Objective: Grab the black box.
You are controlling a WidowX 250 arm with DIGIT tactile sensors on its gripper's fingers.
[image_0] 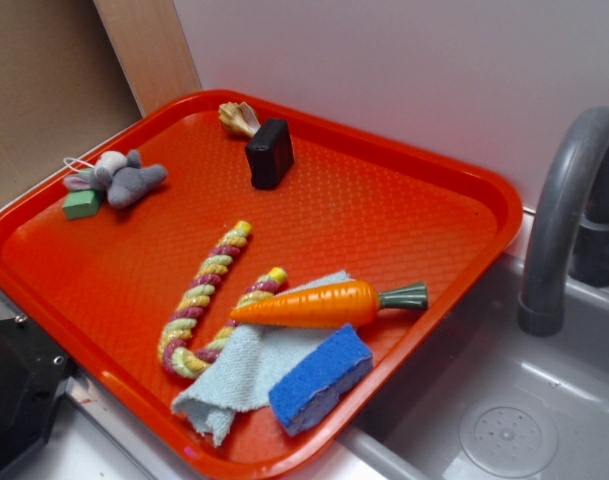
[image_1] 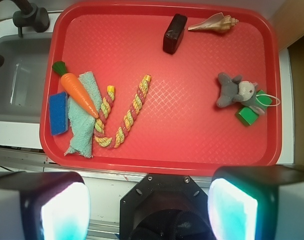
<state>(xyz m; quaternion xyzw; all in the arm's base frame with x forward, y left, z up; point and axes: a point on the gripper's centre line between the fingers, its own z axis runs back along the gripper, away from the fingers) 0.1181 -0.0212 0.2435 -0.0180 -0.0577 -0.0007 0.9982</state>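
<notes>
The black box point(image_0: 270, 153) stands on edge at the far side of the red tray point(image_0: 444, 190), next to a seashell point(image_0: 238, 118). In the wrist view the box point(image_1: 174, 33) is near the tray's top edge, left of the shell point(image_1: 214, 23). My gripper point(image_1: 149, 207) is open and empty, its two pale pads wide apart at the bottom of the wrist view, outside the tray's near rim and far from the box. In the exterior view only a black part of the robot point(image_0: 14, 390) shows at the lower left.
On the tray lie a grey stuffed mouse point(image_0: 122, 178) with a small green block point(image_0: 82, 204), a rope toy point(image_0: 206, 298), a toy carrot point(image_0: 324, 303), a light blue cloth point(image_0: 246, 368) and a blue sponge point(image_0: 319, 377). A grey sink point(image_0: 524, 420) with faucet point(image_0: 564, 220) is at the right.
</notes>
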